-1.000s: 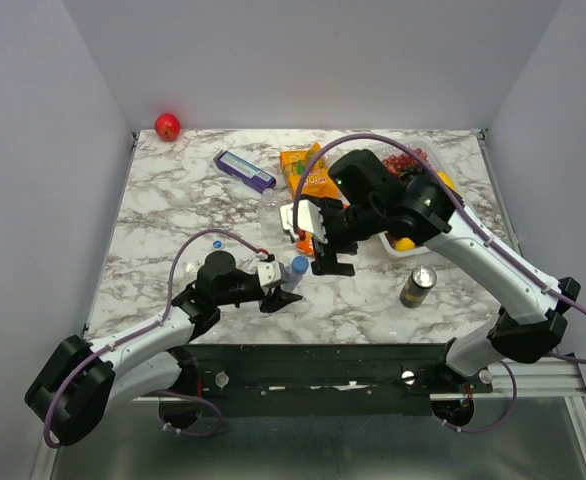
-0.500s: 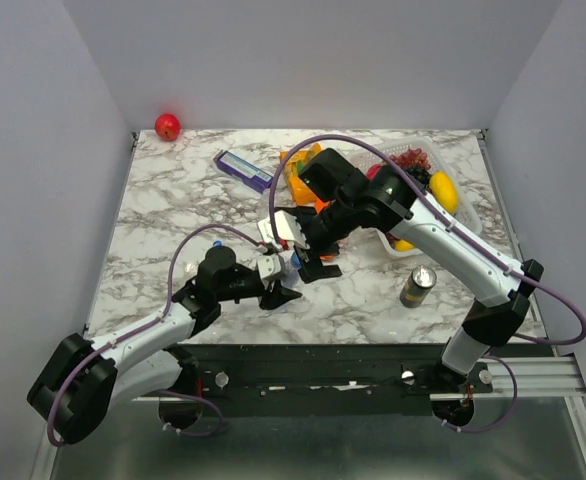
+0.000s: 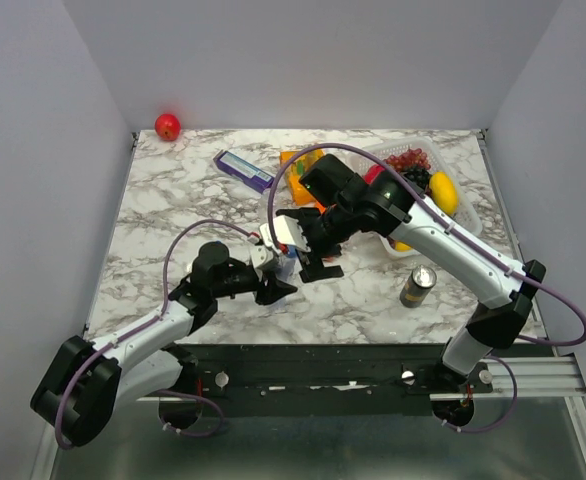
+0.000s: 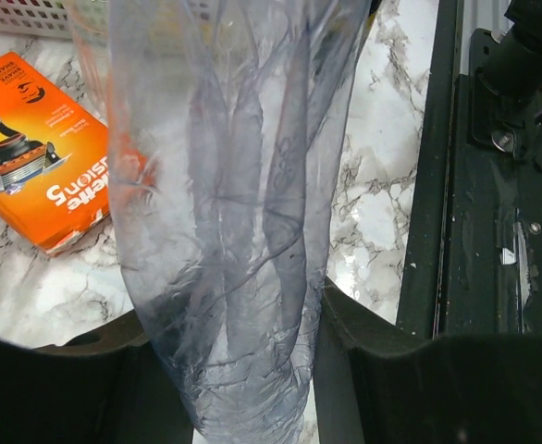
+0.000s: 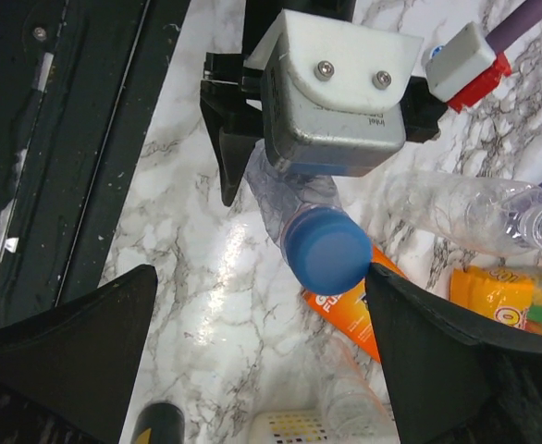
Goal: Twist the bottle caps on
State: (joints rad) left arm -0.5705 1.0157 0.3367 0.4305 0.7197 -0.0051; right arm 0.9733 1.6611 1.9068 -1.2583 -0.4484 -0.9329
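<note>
My left gripper [image 3: 276, 280] [image 4: 243, 370] is shut on a clear plastic bottle [image 4: 234, 231], gripping its lower body and holding it tilted over the table's near middle. In the right wrist view the bottle [image 5: 276, 199] carries a blue cap [image 5: 327, 246] on its neck, below the left gripper [image 5: 331, 111]. My right gripper [image 3: 313, 262] [image 5: 257, 314] is open wide just over the cap. The cap sits against its right finger [image 5: 437, 333] and far from the left one. A second, uncapped clear bottle [image 5: 474, 213] lies on the table behind.
An orange razor box [image 4: 40, 185] [image 5: 345, 310] lies under the bottle. A dark can [image 3: 418, 285] stands at the right front. A white basket [image 3: 420, 152] of fruit, an orange snack bag [image 3: 298, 175], a purple box [image 3: 243, 171] and a red ball [image 3: 167, 126] lie further back.
My right gripper has swung left and down from beside the bottle to right over its blue cap. My left gripper, still holding the bottle, has barely moved.
</note>
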